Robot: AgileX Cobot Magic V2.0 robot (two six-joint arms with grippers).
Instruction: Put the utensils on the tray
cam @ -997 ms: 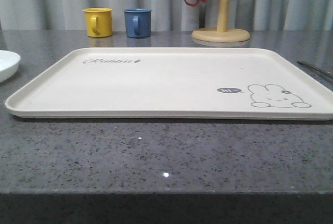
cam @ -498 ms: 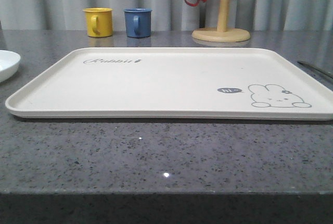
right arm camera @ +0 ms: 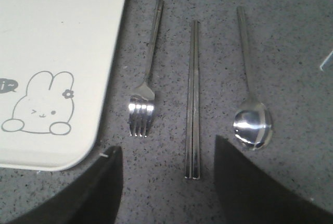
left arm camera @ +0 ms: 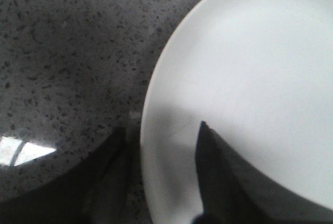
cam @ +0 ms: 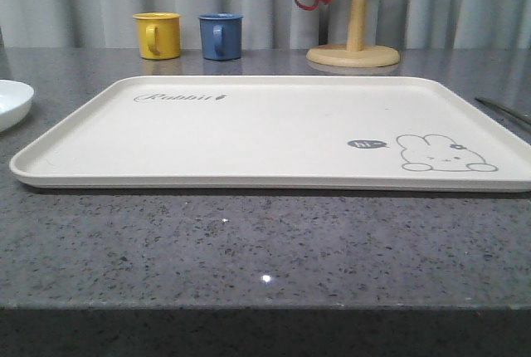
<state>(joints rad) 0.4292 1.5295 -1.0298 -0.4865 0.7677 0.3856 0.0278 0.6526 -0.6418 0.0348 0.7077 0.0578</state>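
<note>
- Left gripper hangs low over the plate, fingers spread; one dark finger sits above the white surface, the other outside the rim over the speckled grey table; whether either touches, I cannot tell
- In the front view the plate lies just off the left edge of the tray; the tray lies bare
- Right gripper hovers part open over the table; the chopsticks lie straight ahead between its fingers; fork beside them toward the tray, spoon on the other side; all three parallel, apart, off the tray
</note>
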